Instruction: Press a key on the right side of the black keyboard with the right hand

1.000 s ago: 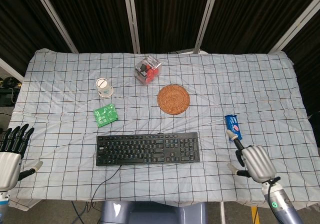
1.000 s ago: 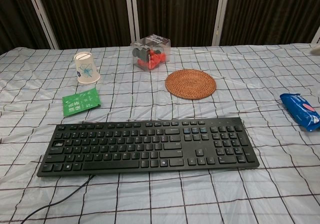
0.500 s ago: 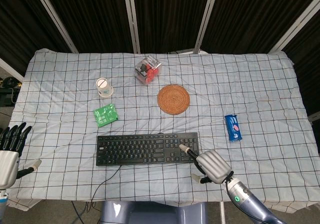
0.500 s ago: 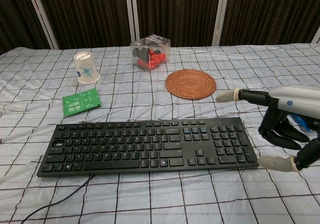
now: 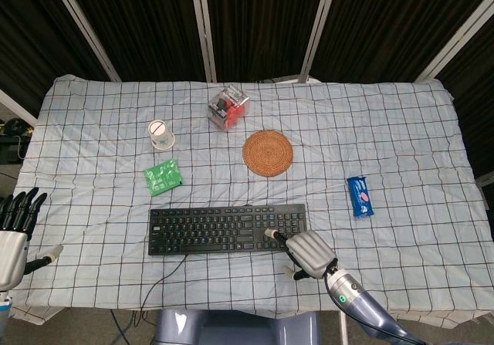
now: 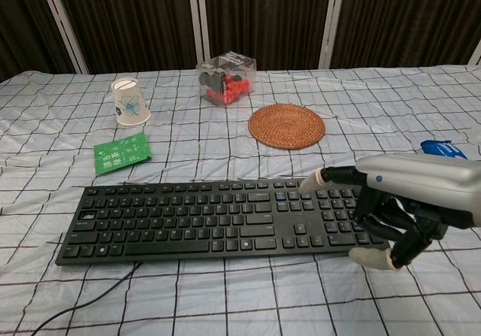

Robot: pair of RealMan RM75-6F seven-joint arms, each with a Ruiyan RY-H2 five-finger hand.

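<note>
Bare counter point(image 5: 401, 152) fills the frame's right side; only the blue packet point(image 5: 360, 196) at mid-right and my right hand and arm interrupt it.

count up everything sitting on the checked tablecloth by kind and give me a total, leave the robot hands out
Black keyboard: 1
Paper cup, upside down: 1
Green packet: 1
Clear box of red and black pieces: 1
Woven round coaster: 1
Blue snack packet: 1
Total: 6

Right hand point(image 6: 391, 219) pointing, seemingly empty
</note>
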